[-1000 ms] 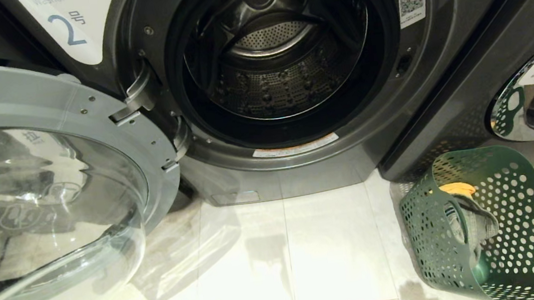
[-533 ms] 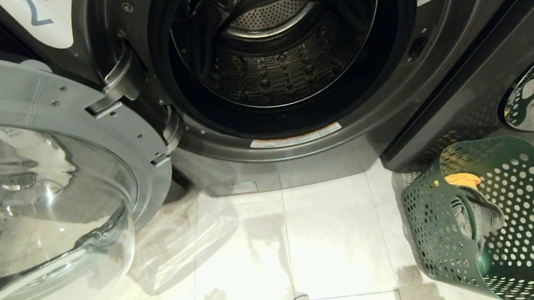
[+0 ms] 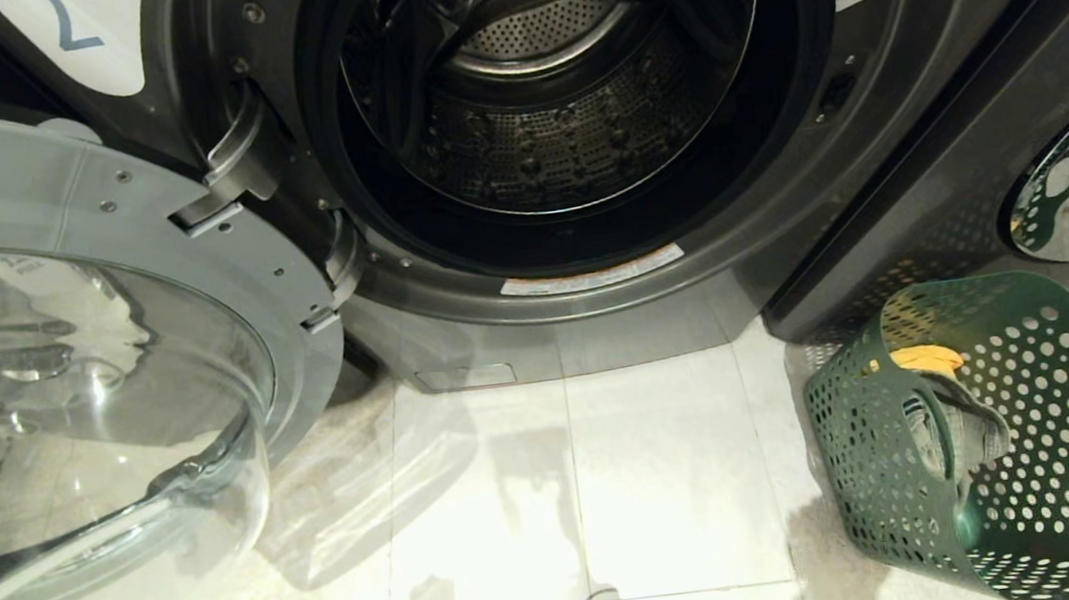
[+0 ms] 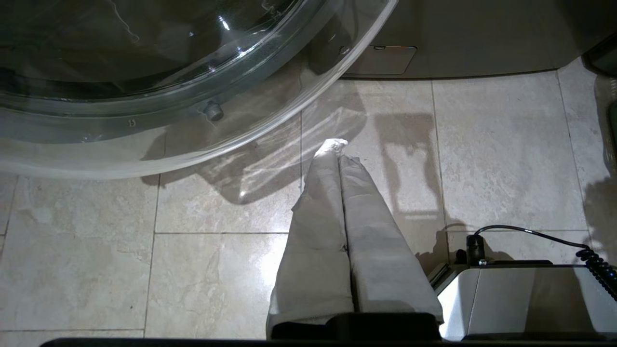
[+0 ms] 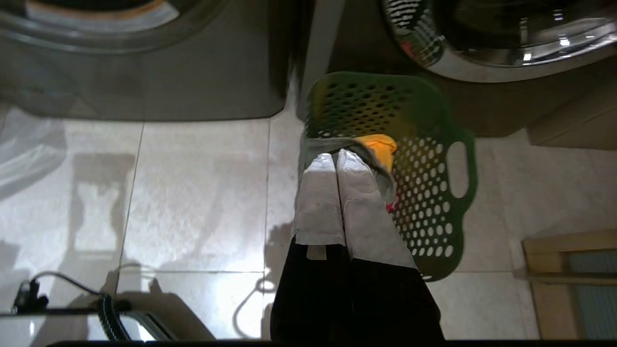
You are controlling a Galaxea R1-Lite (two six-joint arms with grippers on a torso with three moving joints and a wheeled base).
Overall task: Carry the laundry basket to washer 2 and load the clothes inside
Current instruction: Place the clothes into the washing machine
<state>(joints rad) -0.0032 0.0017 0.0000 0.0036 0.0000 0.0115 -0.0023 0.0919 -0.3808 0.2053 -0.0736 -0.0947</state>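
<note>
Since the earlier frame the camera tips down and the right end effector rises; the laundry basket [image 3: 998,438] sits right of open washer 2 [image 3: 564,115], clothes [image 5: 378,147] inside, so the right end effector [image 5: 337,156], fingers pressed together above it like the parked left end effector [image 4: 337,147], must spread and descend.

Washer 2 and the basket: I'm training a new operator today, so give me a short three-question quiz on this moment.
1. True or false: the door of washer 2 is swung open.
2. Which garment shows at the top of the laundry basket? A) a blue towel B) a yellow cloth piece C) a white sock
3. In a few words: how do the jaws of the right gripper stand, and what do they hold?

Key
1. True; the drum is exposed and looks empty.
2. B.
3. Shut and holding nothing, above the basket. The left gripper is shut too, over the floor tiles.
</note>
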